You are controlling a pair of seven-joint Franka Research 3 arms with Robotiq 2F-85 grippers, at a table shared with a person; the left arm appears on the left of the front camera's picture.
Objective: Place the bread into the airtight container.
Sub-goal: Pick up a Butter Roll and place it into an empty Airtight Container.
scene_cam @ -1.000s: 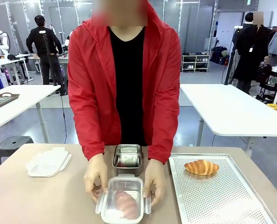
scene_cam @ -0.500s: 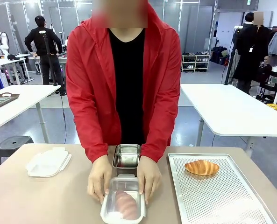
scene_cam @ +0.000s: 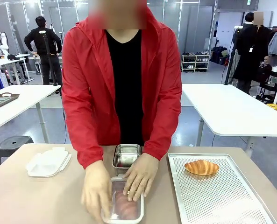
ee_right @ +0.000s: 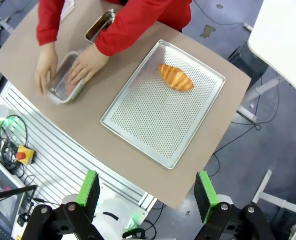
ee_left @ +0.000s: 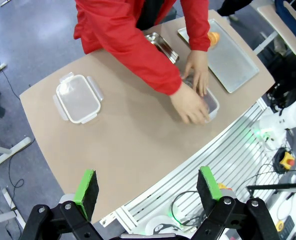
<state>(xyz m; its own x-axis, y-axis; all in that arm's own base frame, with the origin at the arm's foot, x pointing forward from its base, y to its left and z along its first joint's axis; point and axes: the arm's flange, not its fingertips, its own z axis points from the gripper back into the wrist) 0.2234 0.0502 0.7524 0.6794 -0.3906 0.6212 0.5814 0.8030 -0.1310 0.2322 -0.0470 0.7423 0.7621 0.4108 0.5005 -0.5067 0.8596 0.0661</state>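
Observation:
A golden croissant-shaped bread [scene_cam: 201, 167] [ee_right: 175, 77] [ee_left: 214, 38] lies on the perforated metal tray [scene_cam: 213, 196] [ee_right: 152, 120]. A lidded airtight container [scene_cam: 124, 209] [ee_right: 65, 82] [ee_left: 211, 106] with a pinkish bread inside sits at the table's near middle. The person's hands [scene_cam: 139, 175] press on its lid. Behind it stands an open, empty steel container [scene_cam: 127, 155]. My left gripper [ee_left: 147, 185] and right gripper [ee_right: 147, 189] hang high above the table, both open and holding nothing.
A white clip-on lid [scene_cam: 48, 162] [ee_left: 78, 98] lies at the table's far left. The person in a red jacket [scene_cam: 122, 84] leans over the middle of the table. Bare tabletop [ee_left: 123, 145] spreads between the lid and the containers.
The person's hands moved from the container's sides onto its lid, and the side flaps now lie folded down. One hand is blurred in motion. The croissant and tray stayed put.

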